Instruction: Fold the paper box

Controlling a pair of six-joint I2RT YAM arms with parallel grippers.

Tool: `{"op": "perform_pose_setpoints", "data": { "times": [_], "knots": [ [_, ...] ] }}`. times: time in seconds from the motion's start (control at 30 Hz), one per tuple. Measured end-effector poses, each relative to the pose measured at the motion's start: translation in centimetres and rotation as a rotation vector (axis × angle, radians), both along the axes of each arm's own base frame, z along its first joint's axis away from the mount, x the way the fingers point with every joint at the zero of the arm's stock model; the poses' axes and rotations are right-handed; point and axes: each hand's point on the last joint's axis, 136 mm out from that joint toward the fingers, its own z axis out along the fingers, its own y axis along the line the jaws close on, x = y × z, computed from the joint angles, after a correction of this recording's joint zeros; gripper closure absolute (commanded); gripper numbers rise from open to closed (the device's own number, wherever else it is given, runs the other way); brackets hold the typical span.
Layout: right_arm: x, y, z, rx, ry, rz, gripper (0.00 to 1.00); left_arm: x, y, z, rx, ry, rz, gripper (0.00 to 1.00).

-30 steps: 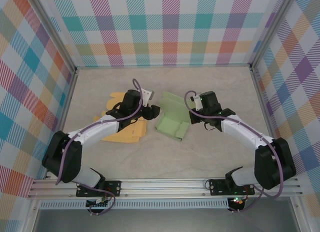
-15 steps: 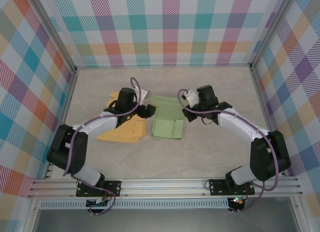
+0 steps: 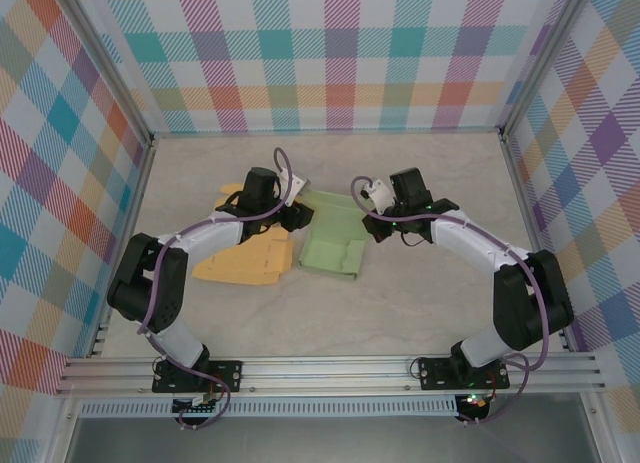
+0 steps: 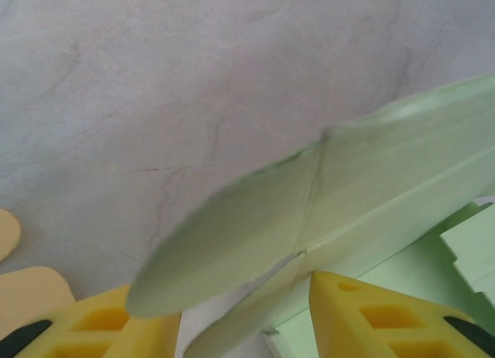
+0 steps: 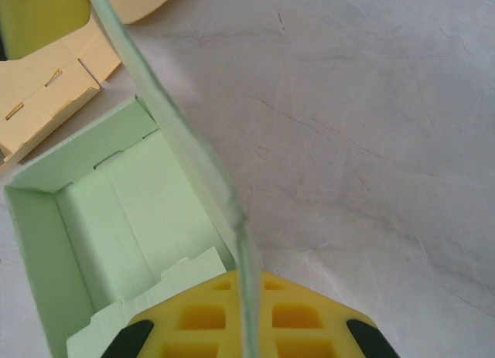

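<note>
Right gripper is pinching the far flap of the box, left gripper spread around its other end. Thin floppy card, probably creases easily, so I'd grab near the fold.

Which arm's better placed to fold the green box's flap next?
Left, likely: the left gripper is open, with the rounded flap between its fingers. The right gripper is shut on the lid panel, holding it raised.
</note>
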Motion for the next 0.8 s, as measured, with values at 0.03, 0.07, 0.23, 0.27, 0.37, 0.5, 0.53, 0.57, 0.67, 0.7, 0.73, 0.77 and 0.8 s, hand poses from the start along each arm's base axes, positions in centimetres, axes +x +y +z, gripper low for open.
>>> {"op": "perform_pose_setpoints", "data": {
  "times": [0.03,0.07,0.23,0.27,0.37,0.5,0.53,0.57,0.67,0.7,0.73,0.77,0.8],
  "knots": [
    [0.0,0.0,0.0,0.0,0.0,0.0,0.99,-0.1,0.0,-0.1,0.003,0.007,0.0,0.54],
    [0.0,0.0,0.0,0.0,0.0,-0.001,0.99,-0.2,0.1,-0.2,0.006,0.012,0.001,0.54],
    [0.0,0.0,0.0,0.0,0.0,0.0,0.94,-0.3,0.3,-0.5,0.021,0.028,0.007,0.69],
    [0.0,0.0,0.0,-0.001,-0.001,-0.002,0.93,-0.2,0.3,-0.5,0.023,0.027,0.006,0.74],
    [0.0,-0.1,0.1,0.001,-0.001,-0.006,0.86,0.0,0.1,-0.3,0.017,0.028,0.001,0.88],
    [0.0,-0.2,0.4,0.005,-0.003,-0.017,0.76,-0.1,-0.1,-0.2,0.004,0.033,-0.004,0.98],
    [0.0,-0.2,0.6,0.007,-0.005,-0.025,0.72,-0.1,-0.1,-0.2,0.002,0.033,-0.005,1.0],
    [0.0,-0.3,0.9,0.01,-0.009,-0.033,0.67,-0.1,-0.1,-0.1,-0.001,0.035,-0.002,1.0],
    [-0.1,-0.7,1.7,0.023,-0.02,-0.07,0.57,-0.1,-0.2,0.0,-0.009,0.038,0.0,1.0],
    [-0.2,-1.0,2.0,0.027,-0.021,-0.09,0.53,-0.2,-0.2,0.0,-0.013,0.039,0.002,1.0],
    [-0.3,-1.2,2.2,0.032,-0.02,-0.113,0.52,-0.4,-0.1,0.0,-0.016,0.038,0.003,1.0],
    [-0.3,-1.5,2.4,0.035,-0.019,-0.14,0.52,-0.7,-0.1,0.1,-0.018,0.037,0.004,1.0],
    [-0.3,-1.8,2.5,0.037,-0.013,-0.172,0.51,-1.1,-0.1,0.1,-0.018,0.037,0.001,1.0]
  ]
}}
